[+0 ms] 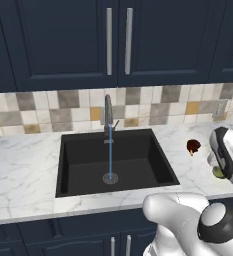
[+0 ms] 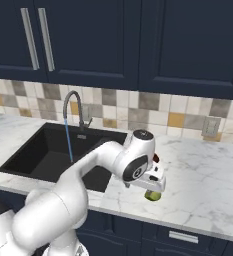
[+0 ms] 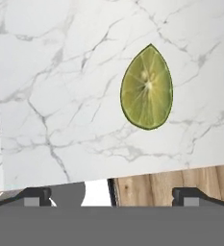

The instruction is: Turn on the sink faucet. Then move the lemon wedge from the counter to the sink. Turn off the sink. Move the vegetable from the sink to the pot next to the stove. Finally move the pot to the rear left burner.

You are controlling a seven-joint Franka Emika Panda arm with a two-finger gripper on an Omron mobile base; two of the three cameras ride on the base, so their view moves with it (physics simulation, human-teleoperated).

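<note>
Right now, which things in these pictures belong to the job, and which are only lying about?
Job: sink faucet, water running; sink; lemon wedge, lying on the counter; open gripper above it.
Lying about: dark reddish-brown lump right of the sink; wall socket; cabinet handles.

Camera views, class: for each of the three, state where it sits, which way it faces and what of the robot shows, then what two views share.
Left base view: behind the arm's left, facing the sink; arm lower right.
Right base view: behind its right, facing the counter; arm lower left, tool above the lemon wedge.
Hand view: on the hand, facing down at the wedge; tool open.
Both base views share the running sink faucet.
</note>
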